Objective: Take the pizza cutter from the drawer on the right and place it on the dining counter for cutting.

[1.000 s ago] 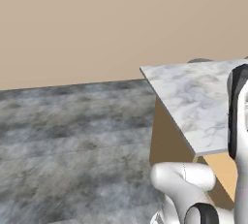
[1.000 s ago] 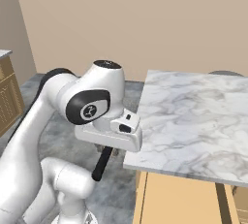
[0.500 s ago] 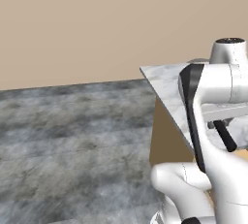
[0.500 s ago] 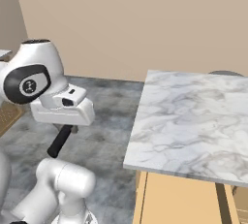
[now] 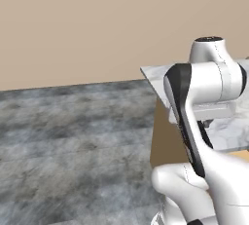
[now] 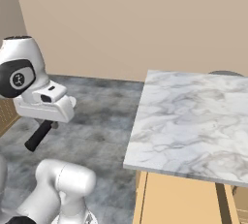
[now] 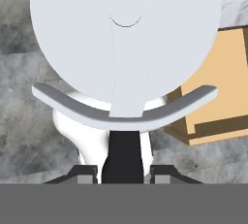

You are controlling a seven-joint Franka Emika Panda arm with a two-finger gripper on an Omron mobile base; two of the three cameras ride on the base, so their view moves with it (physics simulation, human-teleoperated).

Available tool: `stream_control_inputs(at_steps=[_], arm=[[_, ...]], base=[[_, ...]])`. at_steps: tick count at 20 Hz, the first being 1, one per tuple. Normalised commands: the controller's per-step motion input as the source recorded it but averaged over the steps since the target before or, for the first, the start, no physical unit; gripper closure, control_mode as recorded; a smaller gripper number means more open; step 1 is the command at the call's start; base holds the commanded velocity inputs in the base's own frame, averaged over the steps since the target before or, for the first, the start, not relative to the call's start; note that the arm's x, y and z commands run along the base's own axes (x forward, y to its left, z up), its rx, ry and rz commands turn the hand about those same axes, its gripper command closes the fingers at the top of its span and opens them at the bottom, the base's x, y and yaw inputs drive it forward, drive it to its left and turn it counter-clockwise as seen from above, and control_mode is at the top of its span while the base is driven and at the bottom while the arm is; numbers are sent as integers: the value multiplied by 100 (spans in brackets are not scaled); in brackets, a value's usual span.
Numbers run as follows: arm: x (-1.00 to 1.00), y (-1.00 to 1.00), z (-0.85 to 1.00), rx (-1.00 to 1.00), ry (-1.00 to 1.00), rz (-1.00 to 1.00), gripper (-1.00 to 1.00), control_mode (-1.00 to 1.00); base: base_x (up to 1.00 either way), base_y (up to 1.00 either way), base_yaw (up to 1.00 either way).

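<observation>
The white arm (image 5: 204, 121) rises from the lower right and crosses in front of the white marble tabletop (image 5: 160, 75), whose corner juts left above a light-wood cabinet side (image 5: 163, 136), with mottled grey floor (image 5: 73, 141) and a plain beige wall (image 5: 87, 24) behind.

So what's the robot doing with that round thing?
The robot's pincer is shut on the black handle of a pizza cutter, whose big silvery wheel shows up close in the hand view. In the right base view the handle hangs below the hand, out over the grey floor. The marble counter is off to the side, and the cutter isn't on it yet.
</observation>
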Motion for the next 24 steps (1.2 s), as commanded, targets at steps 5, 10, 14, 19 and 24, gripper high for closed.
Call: stream_control_inputs(at_steps=[5,10,14,19,24], arm=[[10,-19,-13,6,-1,1,100,-100],[2,-2,-7,0,-1,3,100,-100],[0,0,0,0,0,0,100,-100],[0,0,0,0,0,0,100,-100],[0,0,0,0,-1,0,100,100]], base=[[0,0,0],[0,0,0],[0,0,0],[0,0,0],[-10,23,-2]])
